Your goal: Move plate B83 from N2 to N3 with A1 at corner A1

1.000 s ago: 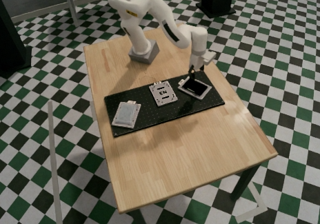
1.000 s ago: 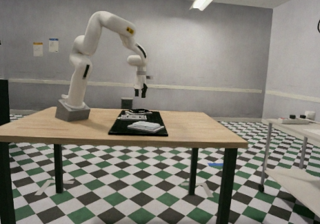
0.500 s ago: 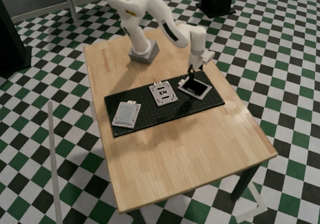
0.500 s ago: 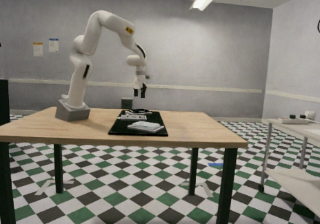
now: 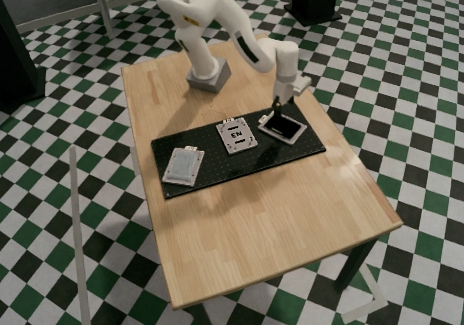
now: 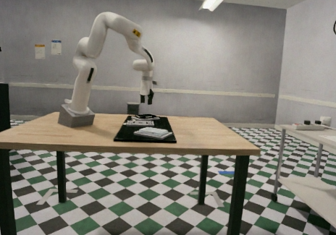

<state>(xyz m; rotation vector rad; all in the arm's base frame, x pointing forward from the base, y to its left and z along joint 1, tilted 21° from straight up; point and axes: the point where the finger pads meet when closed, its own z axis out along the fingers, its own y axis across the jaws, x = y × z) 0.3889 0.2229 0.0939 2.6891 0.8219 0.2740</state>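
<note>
A black deck mat (image 5: 239, 149) lies on the wooden table and carries three nests. The middle nest (image 5: 236, 135) is empty and light grey, with the mark N3 seen upside down. A dark plate (image 5: 282, 127) sits in a light frame at the right end. A pale grey plate (image 5: 182, 166) sits at the left end; it also shows in the exterior view (image 6: 153, 131). The plate labels are too small to read. My gripper (image 5: 275, 108) is open and empty. It hangs above the far edge of the dark plate, well clear of the deck in the exterior view (image 6: 146, 99).
The arm's grey base (image 5: 208, 76) stands on the table behind the deck. A second table (image 6: 311, 128) with small items stands off to the right in the exterior view.
</note>
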